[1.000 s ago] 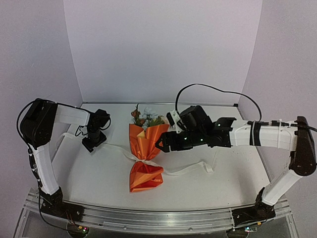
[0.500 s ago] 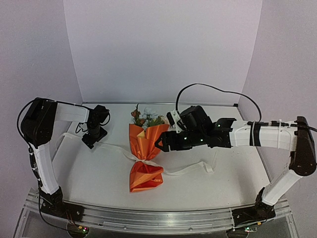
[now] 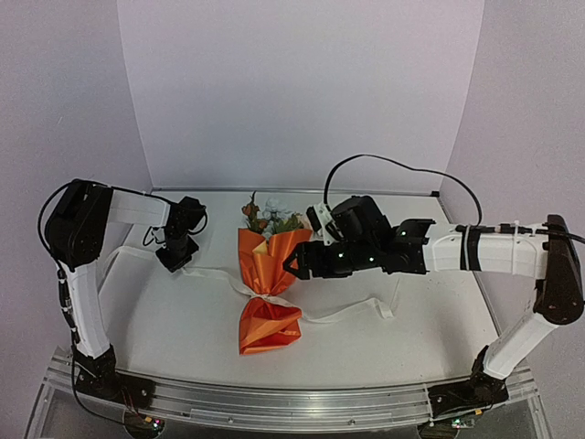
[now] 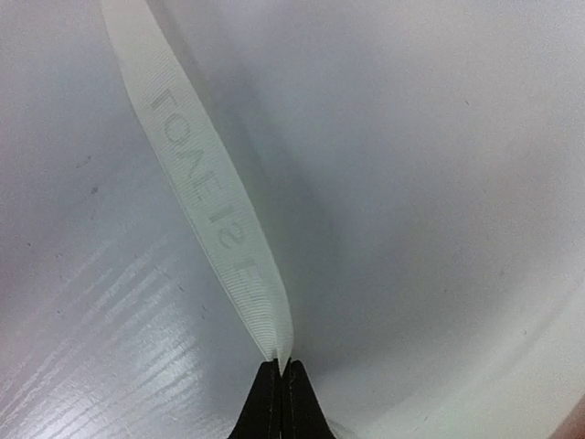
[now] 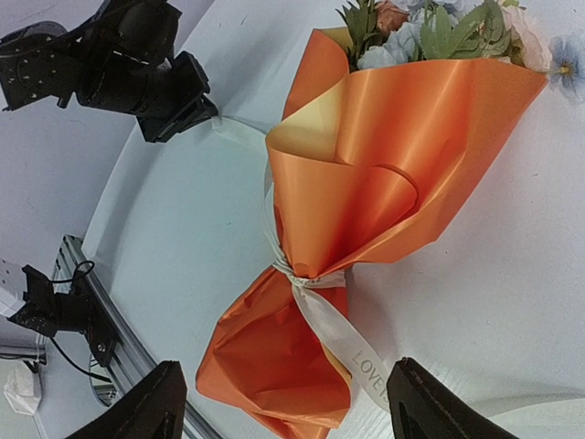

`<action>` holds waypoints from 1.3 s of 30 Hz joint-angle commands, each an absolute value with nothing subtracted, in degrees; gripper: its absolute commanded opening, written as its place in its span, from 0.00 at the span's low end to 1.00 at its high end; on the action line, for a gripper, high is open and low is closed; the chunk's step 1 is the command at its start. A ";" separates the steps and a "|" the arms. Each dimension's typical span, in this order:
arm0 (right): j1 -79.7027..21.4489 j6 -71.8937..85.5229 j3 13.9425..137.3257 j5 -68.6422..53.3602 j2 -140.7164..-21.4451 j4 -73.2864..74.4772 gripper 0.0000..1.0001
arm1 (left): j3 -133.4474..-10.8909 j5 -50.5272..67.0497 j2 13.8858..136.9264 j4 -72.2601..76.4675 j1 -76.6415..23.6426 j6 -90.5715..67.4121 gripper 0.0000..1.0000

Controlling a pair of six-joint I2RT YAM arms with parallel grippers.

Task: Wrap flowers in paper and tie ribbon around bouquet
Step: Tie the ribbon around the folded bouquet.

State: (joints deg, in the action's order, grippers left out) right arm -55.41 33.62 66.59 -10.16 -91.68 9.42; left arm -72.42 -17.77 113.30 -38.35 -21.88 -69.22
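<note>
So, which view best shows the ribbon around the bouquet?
The right wrist view: close up, the ribbon cinches the orange paper at its waist. The top view shows this small; the left wrist view shows only a stretch in the shut left gripper.

White tabletop (image 3: 183,320), pale lilac walls (image 3: 292,91) on three sides, aluminium rail (image 3: 274,398) along near edge

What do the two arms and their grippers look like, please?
The left arm and right arm have white links and bulky black joints. The left gripper and right gripper are black, with tapering fingers. A thin black cable loops above the right arm, which also shows small green lights near its base.
</note>
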 commanded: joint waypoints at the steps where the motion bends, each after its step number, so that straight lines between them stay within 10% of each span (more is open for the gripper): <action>1: -57.16 30.57 69.54 -8.90 -93.91 7.85 0.79 | -66.84 -7.27 106.83 -32.91 -25.49 -65.22 0.00; 39: -64.25 17.90 115.15 -6.13 -131.53 11.24 0.79 | -59.69 7.04 62.28 -37.29 -28.76 -57.67 0.00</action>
State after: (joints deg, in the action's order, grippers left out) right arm -63.83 17.45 110.65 -10.46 -129.65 12.92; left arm -57.69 7.39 64.56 -35.04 -28.58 -58.46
